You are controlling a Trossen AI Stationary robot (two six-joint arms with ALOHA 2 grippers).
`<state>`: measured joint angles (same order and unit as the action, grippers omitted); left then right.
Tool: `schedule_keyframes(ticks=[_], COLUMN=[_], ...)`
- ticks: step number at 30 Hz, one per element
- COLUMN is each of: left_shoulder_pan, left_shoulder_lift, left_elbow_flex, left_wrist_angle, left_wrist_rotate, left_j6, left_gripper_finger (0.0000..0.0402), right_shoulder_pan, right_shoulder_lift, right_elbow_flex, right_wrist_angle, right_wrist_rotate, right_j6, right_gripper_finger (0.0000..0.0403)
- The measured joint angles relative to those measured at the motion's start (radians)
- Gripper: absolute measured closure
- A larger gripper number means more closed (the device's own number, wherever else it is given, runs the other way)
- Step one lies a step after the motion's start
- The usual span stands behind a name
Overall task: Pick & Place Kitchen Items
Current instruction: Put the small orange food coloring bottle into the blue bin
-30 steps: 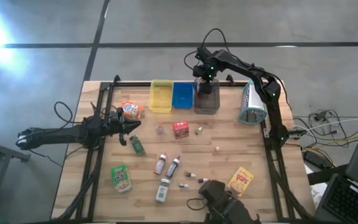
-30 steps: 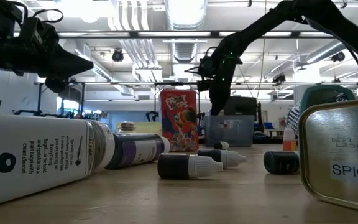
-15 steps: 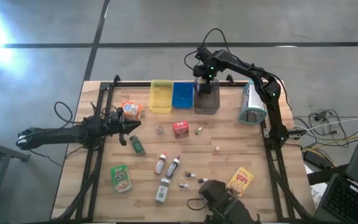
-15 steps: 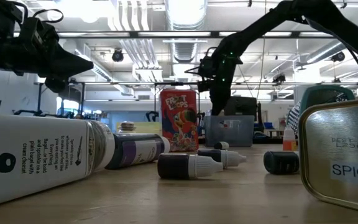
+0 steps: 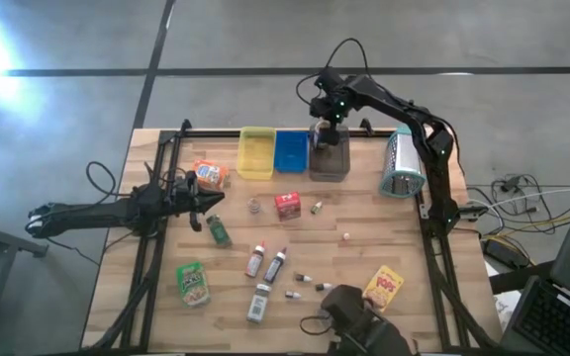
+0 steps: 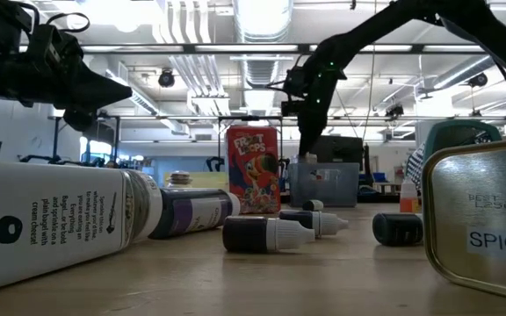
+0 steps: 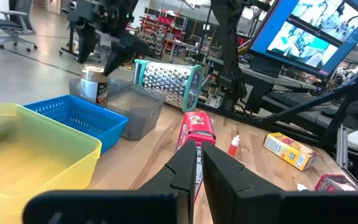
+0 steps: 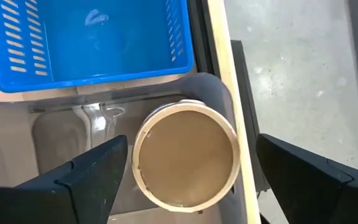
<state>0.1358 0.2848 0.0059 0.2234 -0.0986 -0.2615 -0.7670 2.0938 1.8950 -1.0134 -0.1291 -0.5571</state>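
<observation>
**Can released into the grey tray**

Rising above the grey tray at the counter's far edge, the right gripper has been lifted clear with fingers spread apart and empty. The brown can is left standing upright inside that tray. One placement is judged done; many items remain scattered across the counter. The left gripper waits, fingers nearly together, near the left edge.

The wooden table carries a yellow tray, a blue tray and a grey tray in a row at its far edge, a metal grater beside them, and scattered snack boxes, pouches and small bottles.
</observation>
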Motion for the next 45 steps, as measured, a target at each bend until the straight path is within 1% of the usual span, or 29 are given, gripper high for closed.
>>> schedule_keyframes(ticks=[5,13,19,32,38,45], left_shoulder_pan=[0.000,0.000,0.000,0.000,0.000,0.000], left_shoulder_lift=[0.000,0.000,0.000,0.000,0.000,0.000], left_elbow_flex=[0.000,0.000,0.000,0.000,0.000,0.000], left_wrist_angle=[0.000,0.000,0.000,0.000,0.000,0.000], left_wrist_rotate=[0.000,0.000,0.000,0.000,0.000,0.000], left_j6=[0.000,0.000,0.000,0.000,0.000,0.000], left_gripper_finger=[0.0371,0.0371,0.0371,0.0371,0.0371,0.0371], right_shoulder_pan=[0.000,0.001,0.007,0.064,0.115,0.187], right_shoulder_lift=[-0.038,-0.140,-0.246,-0.447,-0.510,-0.542], right_elbow_flex=[0.001,0.002,0.002,0.001,0.001,0.001], right_wrist_angle=[-0.001,-0.005,-0.010,-0.107,-0.161,-0.203], right_wrist_rotate=[0.000,-0.001,-0.003,-0.003,-0.003,-0.002], right_j6=[0.001,0.005,0.031,0.058,0.081,0.117], right_gripper_finger=[0.0048,0.0075,0.0085,0.0072,0.0096,0.0127])
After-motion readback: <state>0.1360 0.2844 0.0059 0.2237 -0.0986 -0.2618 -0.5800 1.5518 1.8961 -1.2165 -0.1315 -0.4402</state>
